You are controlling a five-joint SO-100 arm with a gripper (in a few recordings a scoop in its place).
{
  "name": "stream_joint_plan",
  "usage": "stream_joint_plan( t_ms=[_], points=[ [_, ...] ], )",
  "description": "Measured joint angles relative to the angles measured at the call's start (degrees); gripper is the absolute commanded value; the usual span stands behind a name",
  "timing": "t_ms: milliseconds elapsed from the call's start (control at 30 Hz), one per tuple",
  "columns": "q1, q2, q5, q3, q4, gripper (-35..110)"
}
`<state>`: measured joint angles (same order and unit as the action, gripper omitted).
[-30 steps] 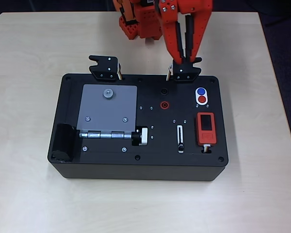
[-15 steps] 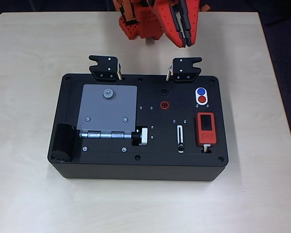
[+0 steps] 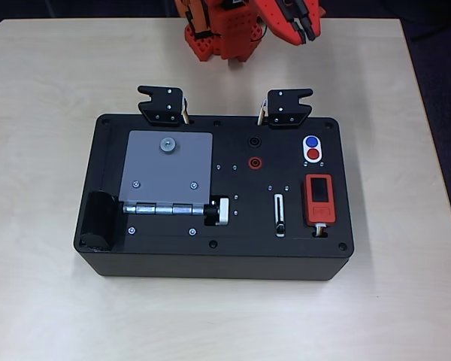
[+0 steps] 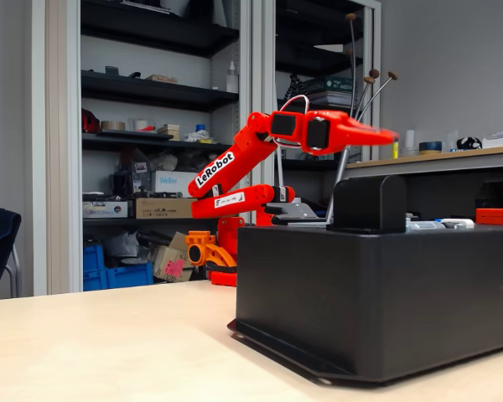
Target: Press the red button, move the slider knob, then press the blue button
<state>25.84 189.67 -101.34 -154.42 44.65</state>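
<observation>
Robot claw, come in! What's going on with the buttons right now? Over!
Claw shut, holding nothing, raised above the table behind the black box. Red button, blue button, slider knob all untouched. Nothing in the way.

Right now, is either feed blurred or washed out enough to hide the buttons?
Overhead view: sharp, evenly lit, red button and blue button clear, no glare. Fixed view: the box is dark and low-angle, its top face hidden; the end effector is motion-blurred.
</observation>
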Motion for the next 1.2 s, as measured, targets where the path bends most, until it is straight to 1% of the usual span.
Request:
stream_joint_plan(
  t_ms=[67,233,333,400,500,567,633,767,933,1133,1200],
  points=[
    [2.11,0.0,-4.13,0.0,-2.9,0],
    [3.52,-0.09,-12.39,-0.18,-14.5,0],
    [0.79,-0.09,-16.08,-0.18,-18.9,0],
    [-2.81,0.0,-18.81,-0.18,-22.85,0],
    [-8.17,-0.35,-27.77,-2.29,-30.5,0],
    [-11.34,0.18,-34.19,-3.43,-37.44,0],
    [-12.3,0.53,-39.81,-5.54,-45.26,0],
    [-14.85,-0.09,-48.6,-11.87,-65.39,0],
    [-18.9,0.0,-56.43,-18.11,-90.88,0],
    [-26.19,0.53,-63.63,-18.54,-116.46,0],
    [-29.18,0.53,-67.06,-18.54,-123.13,0]
  ],
)
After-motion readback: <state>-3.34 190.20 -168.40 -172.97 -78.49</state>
